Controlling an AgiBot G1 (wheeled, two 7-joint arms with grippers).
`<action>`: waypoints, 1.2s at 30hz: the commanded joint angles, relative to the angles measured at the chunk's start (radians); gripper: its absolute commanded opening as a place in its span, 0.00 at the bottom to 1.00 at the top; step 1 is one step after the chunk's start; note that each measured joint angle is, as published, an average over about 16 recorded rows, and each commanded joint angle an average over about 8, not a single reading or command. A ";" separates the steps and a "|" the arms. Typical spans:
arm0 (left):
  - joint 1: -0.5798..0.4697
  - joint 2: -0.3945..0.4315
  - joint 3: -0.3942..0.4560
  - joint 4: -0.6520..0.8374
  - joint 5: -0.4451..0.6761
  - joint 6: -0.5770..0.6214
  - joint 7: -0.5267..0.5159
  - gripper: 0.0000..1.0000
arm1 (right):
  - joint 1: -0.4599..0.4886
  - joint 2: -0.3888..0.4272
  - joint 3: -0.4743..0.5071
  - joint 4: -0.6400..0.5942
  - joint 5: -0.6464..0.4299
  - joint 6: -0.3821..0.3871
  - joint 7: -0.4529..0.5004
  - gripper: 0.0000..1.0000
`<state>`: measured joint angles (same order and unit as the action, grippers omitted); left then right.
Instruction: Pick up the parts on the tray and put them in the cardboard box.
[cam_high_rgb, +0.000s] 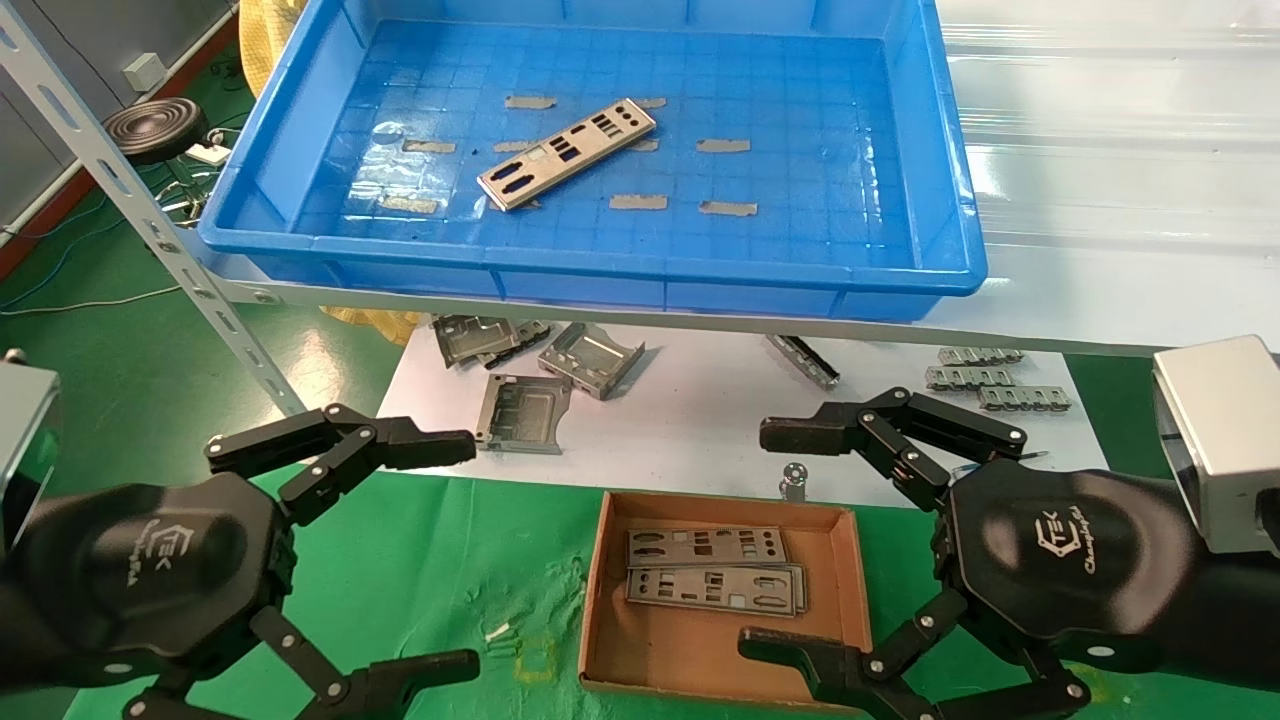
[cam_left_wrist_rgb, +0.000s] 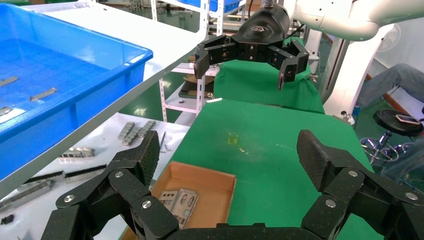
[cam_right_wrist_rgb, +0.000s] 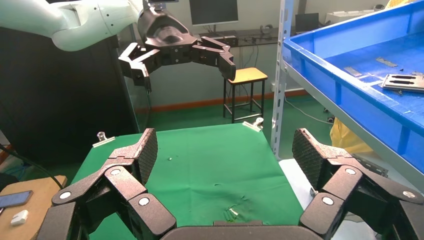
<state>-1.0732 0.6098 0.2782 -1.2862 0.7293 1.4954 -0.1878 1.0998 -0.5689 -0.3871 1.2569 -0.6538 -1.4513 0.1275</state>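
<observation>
On the left, our left gripper (cam_high_rgb: 455, 555) hangs well above the green surface (cam_high_rgb: 440, 570), fingers spread wide and holding nothing. Up and beyond it, on the raised shelf, the blue tray (cam_high_rgb: 620, 275) has one perforated metal plate (cam_high_rgb: 566, 153) left lying at a slant near the middle of its grid floor, among short grey tape strips (cam_high_rgb: 637, 202). Below the shelf, folded grey brackets (cam_high_rgb: 590, 358) lie on the white surface (cam_high_rgb: 700, 430); we judge them no part of the job. Further right, the cardboard box (cam_high_rgb: 600, 600) sits on the green surface with plates already stacked flat inside (cam_high_rgb: 712, 570), at least two, the exact count hard to tell because they overlap. We judge the task mostly done, with one plate to fetch. Over the box's right side, our right gripper (cam_high_rgb: 760, 540) hovers, fingers wide apart and empty. The box's near right corner is hidden behind its lower finger.
</observation>
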 joint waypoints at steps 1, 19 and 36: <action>0.000 0.001 0.001 0.001 0.000 0.000 0.000 1.00 | 0.000 0.000 0.000 0.000 0.000 0.000 0.000 1.00; -0.002 0.002 0.002 0.004 0.002 0.000 0.002 1.00 | 0.000 0.000 0.000 0.000 0.000 0.000 0.000 1.00; -0.002 0.003 0.003 0.005 0.002 0.000 0.002 1.00 | 0.000 0.000 0.000 0.000 0.000 0.000 0.000 1.00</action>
<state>-1.0756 0.6130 0.2813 -1.2809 0.7310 1.4955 -0.1856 1.0998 -0.5689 -0.3871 1.2569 -0.6539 -1.4513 0.1275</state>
